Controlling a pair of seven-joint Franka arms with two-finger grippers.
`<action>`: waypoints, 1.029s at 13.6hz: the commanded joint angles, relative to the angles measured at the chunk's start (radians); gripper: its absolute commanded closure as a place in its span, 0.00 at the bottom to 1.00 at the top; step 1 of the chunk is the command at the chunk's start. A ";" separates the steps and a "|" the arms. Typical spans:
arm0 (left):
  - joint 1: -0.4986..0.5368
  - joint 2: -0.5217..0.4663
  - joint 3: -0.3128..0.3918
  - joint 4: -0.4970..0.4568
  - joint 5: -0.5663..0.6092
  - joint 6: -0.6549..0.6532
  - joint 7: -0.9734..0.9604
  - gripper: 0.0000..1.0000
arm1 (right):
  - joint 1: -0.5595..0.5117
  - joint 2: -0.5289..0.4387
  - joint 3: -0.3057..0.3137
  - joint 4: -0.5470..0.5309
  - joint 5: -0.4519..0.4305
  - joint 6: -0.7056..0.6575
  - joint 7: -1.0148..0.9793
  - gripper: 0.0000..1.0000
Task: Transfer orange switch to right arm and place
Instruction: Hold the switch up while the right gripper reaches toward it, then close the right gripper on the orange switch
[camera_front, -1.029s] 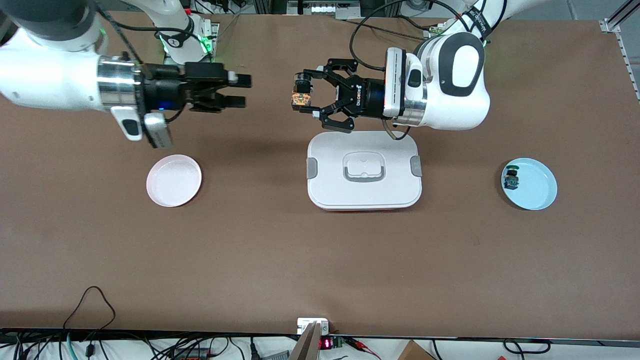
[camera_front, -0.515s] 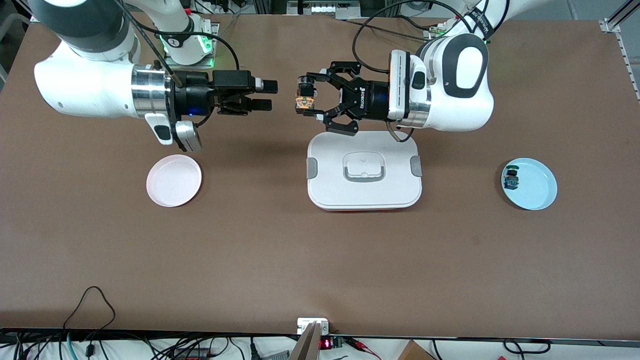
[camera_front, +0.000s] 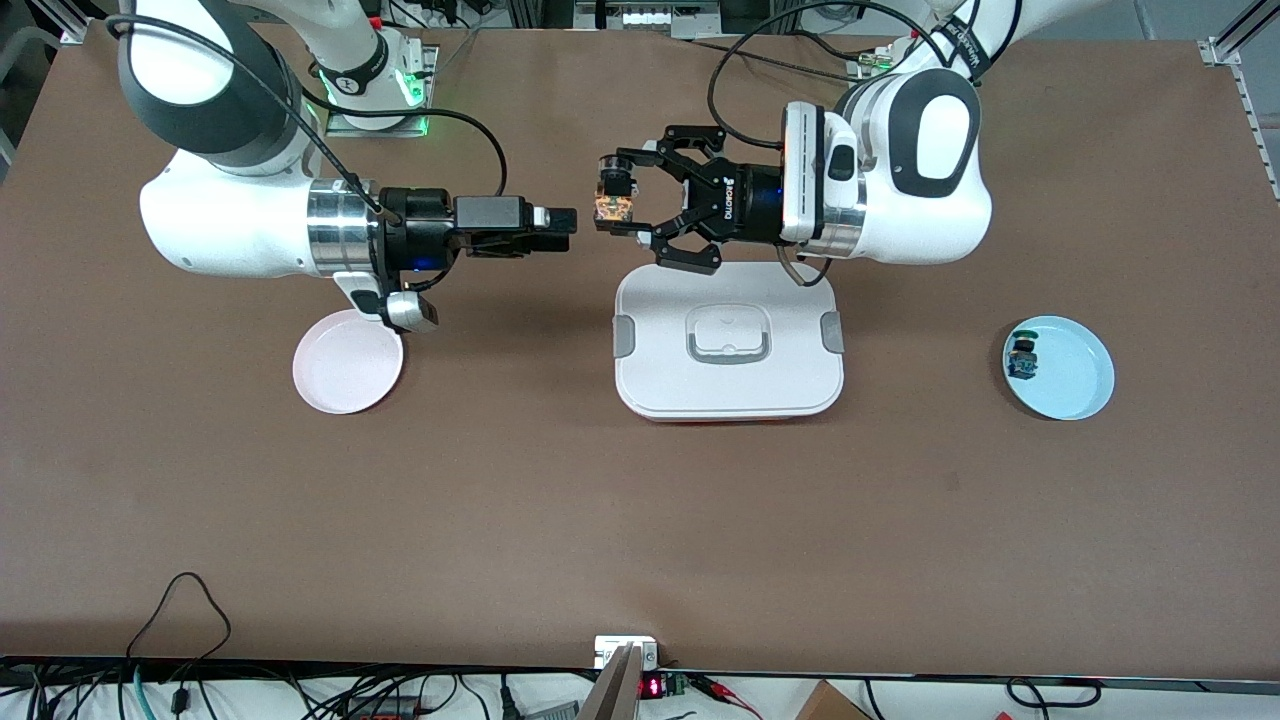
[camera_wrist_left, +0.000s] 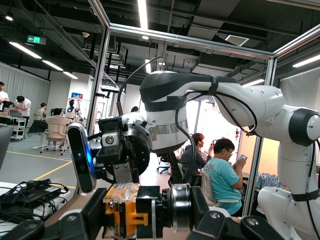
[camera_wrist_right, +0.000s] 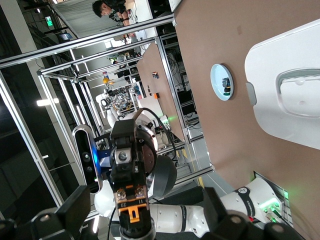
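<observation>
Midair, left gripper (camera_front: 612, 204) pinching orange switch (camera_front: 610, 207), right gripper (camera_front: 562, 222) spread, level.

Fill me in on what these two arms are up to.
A handover in mid-air. The left gripper is shut on the tiny black-and-orange push-button switch, held high above the table. The right gripper, open, faces it with a small gap left. The round pink plate sits below the right arm.
</observation>
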 joint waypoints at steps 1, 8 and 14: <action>0.029 -0.022 -0.021 -0.013 -0.033 0.004 0.028 1.00 | 0.057 -0.002 -0.003 0.009 0.087 0.077 -0.007 0.00; 0.026 -0.022 -0.021 -0.012 -0.033 0.004 0.028 1.00 | 0.086 -0.002 -0.003 0.003 0.100 0.077 -0.007 0.00; 0.028 -0.022 -0.021 -0.012 -0.033 0.004 0.028 1.00 | 0.088 -0.010 -0.002 -0.022 0.099 -0.003 0.004 0.05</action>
